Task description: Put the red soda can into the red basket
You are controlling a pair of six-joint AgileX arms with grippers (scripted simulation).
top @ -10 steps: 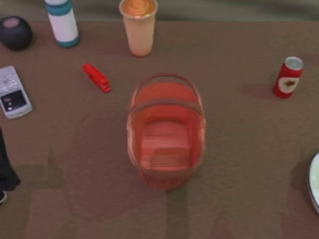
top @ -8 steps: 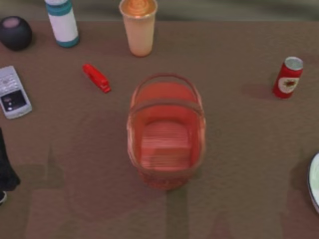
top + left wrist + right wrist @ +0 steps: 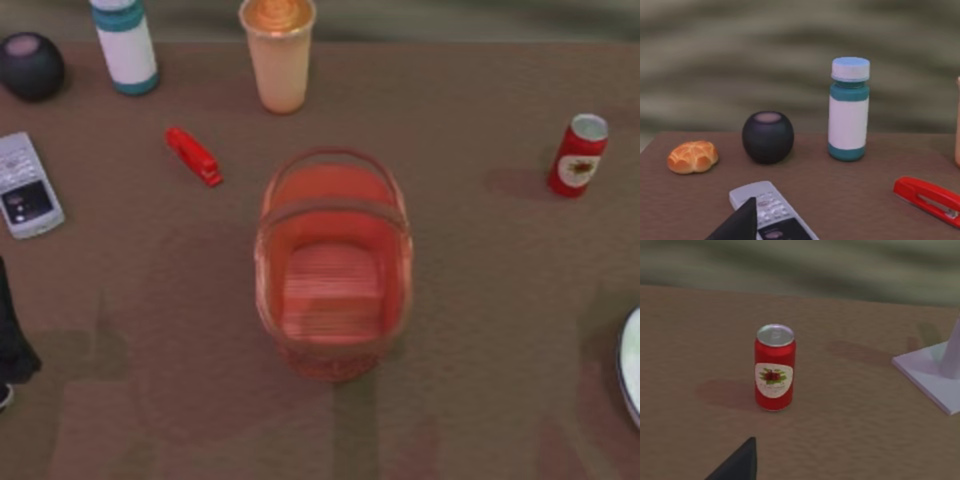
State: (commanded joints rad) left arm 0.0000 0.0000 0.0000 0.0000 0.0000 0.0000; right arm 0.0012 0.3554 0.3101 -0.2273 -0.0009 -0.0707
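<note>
A brown table seen from above. The red soda can (image 3: 578,155) stands upright at the right side of the frame, toward the upper right, with its silver top showing and a round pale emblem on its side. It is well apart from the red basket (image 3: 333,345), which sits open and empty in the centre of the frame, its arched handle crossing over the upper half.

Along the top edge stand a tall orange cup (image 3: 278,55) and, to its left, a white bottle (image 3: 124,45) with teal bands. A dark round speaker (image 3: 30,65) sits in the upper left corner. Below it, at the left edge, lies a grey remote (image 3: 25,186). A flat red stapler (image 3: 194,156) lies between the remote and the basket.

The left arm (image 3: 12,340) shows only as a dark shape at the lower left edge; whether its gripper is released or clenched cannot be told. The right arm is not seen from above, and its gripper's state cannot be told either.

In the right wrist view the can (image 3: 775,367) stands alone on the table, nothing touching it. In the left wrist view a bread roll (image 3: 692,156) lies beside the speaker.
</note>
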